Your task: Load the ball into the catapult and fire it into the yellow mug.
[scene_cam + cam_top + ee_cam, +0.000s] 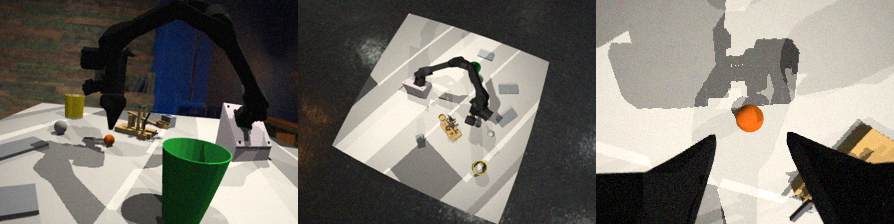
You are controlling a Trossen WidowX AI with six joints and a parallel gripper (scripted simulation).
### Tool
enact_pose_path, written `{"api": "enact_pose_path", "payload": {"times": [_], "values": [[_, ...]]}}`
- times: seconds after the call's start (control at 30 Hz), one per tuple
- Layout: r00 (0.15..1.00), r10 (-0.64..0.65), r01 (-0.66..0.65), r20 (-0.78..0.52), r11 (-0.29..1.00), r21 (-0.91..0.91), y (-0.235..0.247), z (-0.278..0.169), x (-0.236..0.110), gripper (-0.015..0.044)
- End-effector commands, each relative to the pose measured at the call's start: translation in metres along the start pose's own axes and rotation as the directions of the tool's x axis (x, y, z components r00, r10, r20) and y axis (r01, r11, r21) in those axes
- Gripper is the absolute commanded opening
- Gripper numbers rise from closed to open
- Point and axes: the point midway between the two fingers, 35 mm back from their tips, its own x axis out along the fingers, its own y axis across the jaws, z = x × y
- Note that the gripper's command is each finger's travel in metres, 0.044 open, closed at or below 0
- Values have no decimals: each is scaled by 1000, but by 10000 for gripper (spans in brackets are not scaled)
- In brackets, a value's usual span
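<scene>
The orange ball [109, 139] [749, 118] lies on the table, nearly hidden under the arm in the top view. My gripper [111, 128] [751, 138] is open and empty, pointing down above table height. In the wrist view the ball shows slightly beyond the gap between the fingertips, touching neither. The wooden catapult [456, 137] [123, 127] [871, 147] stands beside the gripper. Its cup [442, 117] [163, 124] is at the end away from the mug, and its long axis points roughly at the mug. The yellow mug [472, 168] [74, 107] stands upright.
A pale grey ball [491, 134] [60, 127] lies between gripper and mug, off to one side. A green cup [476, 66] [194, 181] stands partly under the arm in the top view. Grey slabs [508, 89] [19, 198] lie near one table side. A grey block [420, 141] [169, 121] is near the catapult.
</scene>
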Motion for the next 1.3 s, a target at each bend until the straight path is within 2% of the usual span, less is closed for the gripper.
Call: {"api": "enact_pose_path", "payload": {"times": [0.0,0.93,1.1,1.27], "values": [[1000,3,-3,14,1000,1,-1,1,7,300],[1000,5,-5,14,1000,1,0,1,48,300],[1000,5,-5,14,1000,1,0,1,48,169],[1000,5,-5,14,1000,1,0,1,48,135]]}}
